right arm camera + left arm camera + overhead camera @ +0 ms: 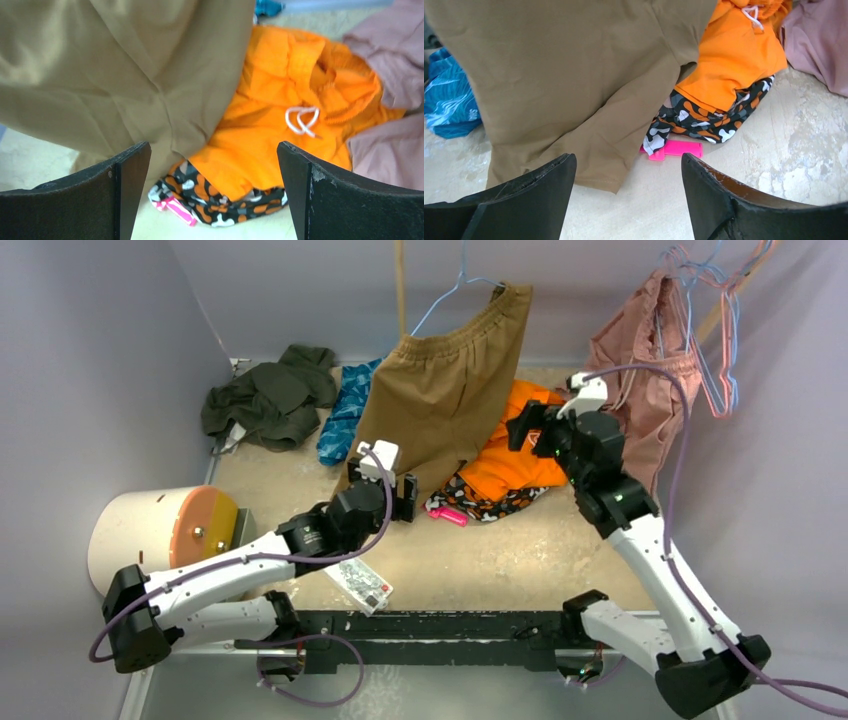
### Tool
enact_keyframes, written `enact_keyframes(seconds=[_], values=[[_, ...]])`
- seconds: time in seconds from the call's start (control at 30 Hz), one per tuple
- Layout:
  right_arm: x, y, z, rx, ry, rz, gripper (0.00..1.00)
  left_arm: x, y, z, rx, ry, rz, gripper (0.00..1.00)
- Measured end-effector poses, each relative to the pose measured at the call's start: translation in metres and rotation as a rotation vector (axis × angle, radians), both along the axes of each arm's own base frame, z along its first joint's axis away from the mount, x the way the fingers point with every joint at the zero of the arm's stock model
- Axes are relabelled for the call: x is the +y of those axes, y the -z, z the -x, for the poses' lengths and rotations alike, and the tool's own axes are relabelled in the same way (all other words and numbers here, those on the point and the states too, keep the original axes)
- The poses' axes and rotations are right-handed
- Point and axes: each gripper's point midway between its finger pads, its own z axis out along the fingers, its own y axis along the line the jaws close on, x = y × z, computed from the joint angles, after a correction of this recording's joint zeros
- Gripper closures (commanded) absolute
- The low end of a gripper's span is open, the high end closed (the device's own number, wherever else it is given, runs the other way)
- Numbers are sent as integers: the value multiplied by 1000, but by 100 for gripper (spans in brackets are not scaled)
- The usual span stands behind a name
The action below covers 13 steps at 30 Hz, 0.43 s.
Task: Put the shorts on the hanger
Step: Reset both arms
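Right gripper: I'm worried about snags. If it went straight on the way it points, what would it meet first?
Probably the orange garment, centred ahead of the open right gripper; the brown shorts hang just left of that line. Depth is unclear.

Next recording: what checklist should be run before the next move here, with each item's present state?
1. Left gripper open, empty: ok.
2. Right gripper open, empty: ok.
3. Pink shorts in view, hanging at rear right: ok.
4. Pink shorts seated on the light-blue hanger: cannot tell; several wires overlap there.
5. Right gripper aimed at pink shorts: not ok; the orange garment fills its view's centre.
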Motion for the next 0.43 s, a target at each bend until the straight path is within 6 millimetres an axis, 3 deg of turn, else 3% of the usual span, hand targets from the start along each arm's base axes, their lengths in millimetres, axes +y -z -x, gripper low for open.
enact_keyframes(seconds=[0.1, 0.23, 0.43], values=[[0, 41, 4, 60, 12, -2, 1, 10, -2, 1, 6, -64, 20, 21], [-4, 92, 16, 147, 32, -9, 1, 38, -3, 4, 25, -193, 49, 20], [-7, 111, 31, 170, 73, -108, 1, 92, -16, 10, 7, -425, 141, 20]])
